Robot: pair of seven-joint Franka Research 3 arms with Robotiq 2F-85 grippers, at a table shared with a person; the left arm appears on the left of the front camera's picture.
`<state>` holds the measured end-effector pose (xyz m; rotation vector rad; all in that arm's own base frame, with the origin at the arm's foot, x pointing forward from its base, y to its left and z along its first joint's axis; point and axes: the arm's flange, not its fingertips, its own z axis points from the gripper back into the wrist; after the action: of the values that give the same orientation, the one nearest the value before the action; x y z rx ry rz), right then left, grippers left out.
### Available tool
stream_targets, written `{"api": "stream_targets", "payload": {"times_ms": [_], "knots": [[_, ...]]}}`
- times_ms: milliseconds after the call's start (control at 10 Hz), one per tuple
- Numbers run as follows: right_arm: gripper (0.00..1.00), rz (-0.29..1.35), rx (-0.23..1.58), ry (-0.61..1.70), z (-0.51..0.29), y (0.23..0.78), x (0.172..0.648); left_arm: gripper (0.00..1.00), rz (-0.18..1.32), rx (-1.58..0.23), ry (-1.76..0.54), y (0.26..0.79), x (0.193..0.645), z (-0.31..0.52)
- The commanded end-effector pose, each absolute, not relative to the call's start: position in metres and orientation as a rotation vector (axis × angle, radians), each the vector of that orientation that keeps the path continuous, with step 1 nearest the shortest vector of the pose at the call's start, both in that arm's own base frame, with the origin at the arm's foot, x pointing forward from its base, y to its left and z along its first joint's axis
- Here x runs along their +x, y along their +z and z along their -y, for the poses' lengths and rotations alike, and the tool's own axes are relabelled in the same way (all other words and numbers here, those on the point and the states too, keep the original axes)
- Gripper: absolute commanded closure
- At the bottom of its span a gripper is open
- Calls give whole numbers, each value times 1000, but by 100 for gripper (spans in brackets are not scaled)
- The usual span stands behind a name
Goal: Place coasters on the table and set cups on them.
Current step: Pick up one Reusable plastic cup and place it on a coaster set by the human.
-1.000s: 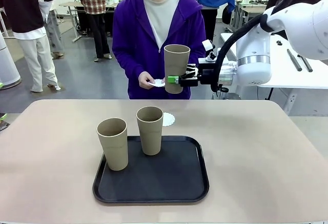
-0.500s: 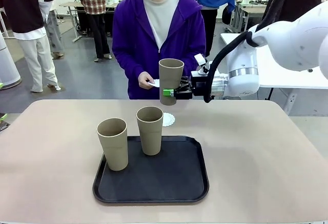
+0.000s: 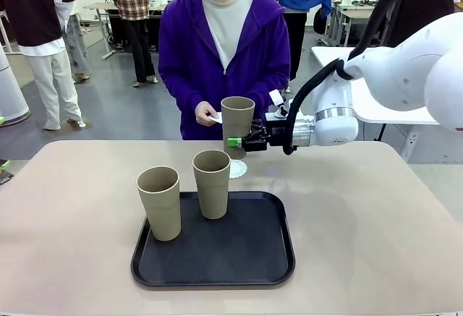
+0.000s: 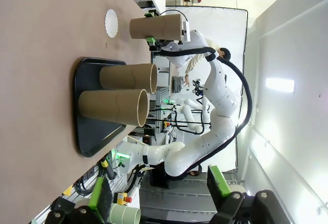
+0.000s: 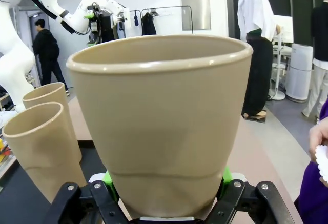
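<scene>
The right pincer pinches one cup low on its wall and holds it upright just over the coaster on the counter. This looks like the setting-down step. Next, I think, it must lower the cup straight and centred, then let go. The left pincer stands spread and empty.

A grey floor runs behind, with a white table at right.
</scene>
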<state>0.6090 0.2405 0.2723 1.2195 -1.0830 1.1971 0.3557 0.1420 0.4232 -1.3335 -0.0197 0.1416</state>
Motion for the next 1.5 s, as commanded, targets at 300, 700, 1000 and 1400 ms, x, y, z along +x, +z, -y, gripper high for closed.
{"api": "stream_targets", "payload": {"times_ms": [300,700,1000,1400], "knots": [[19,1048,1171,1261,-254,240,623,0,30,-1351,140,426,355,-141],[19,1039,1153,1267,-259,223,626,0,30,-1351,140,426,355,-141],[19,1044,1160,1274,-262,223,627,0,30,-1351,140,426,355,-141],[19,1030,1168,1255,-261,219,629,0,30,-1351,140,426,355,-141]]}}
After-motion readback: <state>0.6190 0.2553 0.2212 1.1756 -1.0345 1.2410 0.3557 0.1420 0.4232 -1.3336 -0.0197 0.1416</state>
